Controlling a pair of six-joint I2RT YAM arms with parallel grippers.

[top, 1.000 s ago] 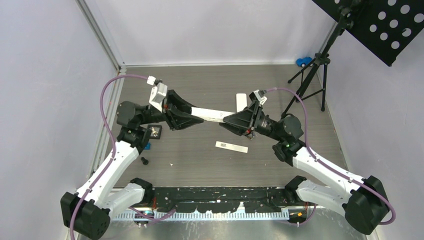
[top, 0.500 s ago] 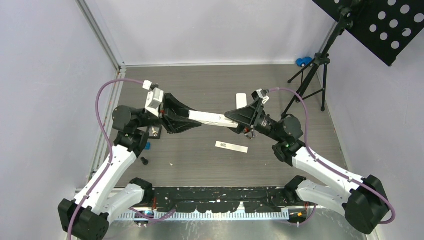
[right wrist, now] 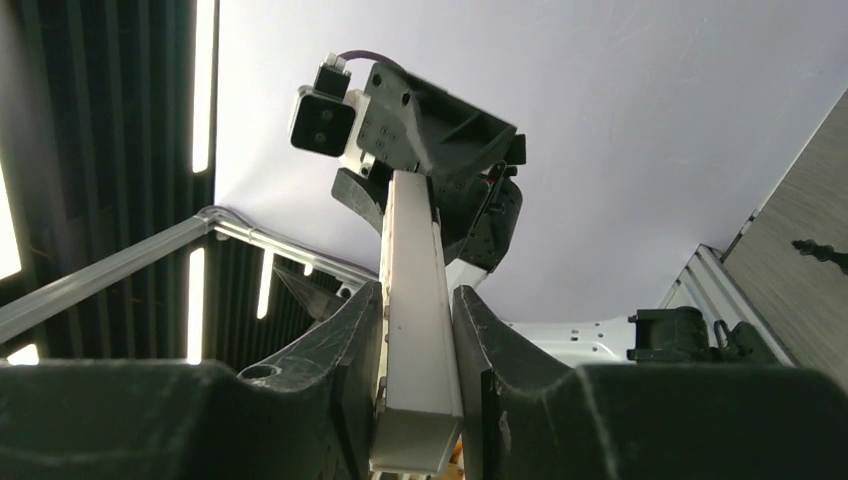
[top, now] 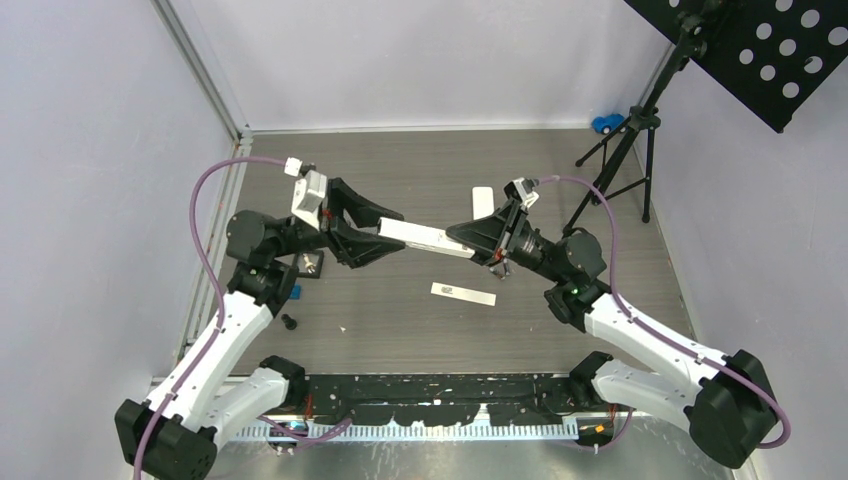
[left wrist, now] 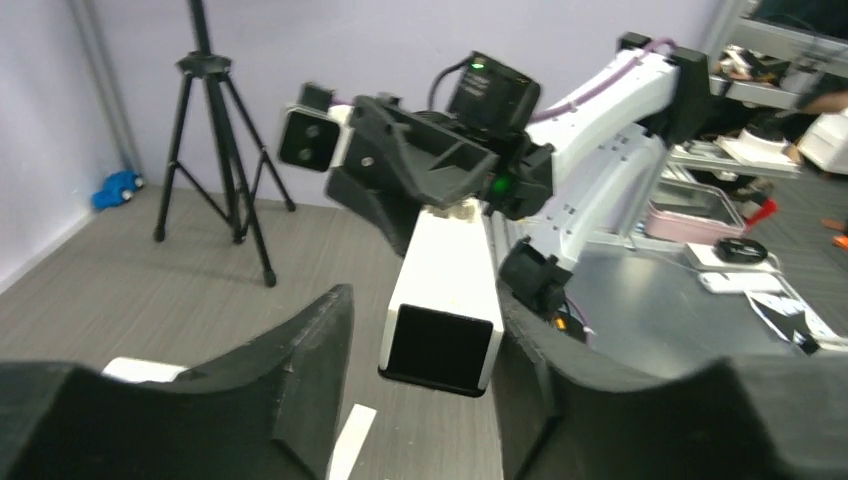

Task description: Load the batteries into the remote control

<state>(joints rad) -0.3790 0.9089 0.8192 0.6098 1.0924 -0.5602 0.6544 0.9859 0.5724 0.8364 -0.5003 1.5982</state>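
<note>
A long white remote control [top: 428, 238] is held in the air between the two arms. My right gripper [top: 466, 240] is shut on its right end; in the right wrist view [right wrist: 418, 300] both fingers press its sides. My left gripper [top: 390, 232] is open around its left end. In the left wrist view [left wrist: 425, 325] the remote's dark end face [left wrist: 438, 346] sits between the fingers, with a gap on the left and the right finger [left wrist: 560, 385] close beside it. No batteries can be made out.
A flat white strip [top: 463, 293] lies on the table below the remote, and a white piece [top: 482, 203] lies behind it. A small black tray [top: 310, 264], a blue brick [top: 296, 292] and a black knob [top: 289, 321] are at the left. A tripod [top: 625, 150] stands at the back right.
My left gripper's jaws have spread apart around the remote's end, after shifting slightly up and left. My right gripper still holds the remote.
</note>
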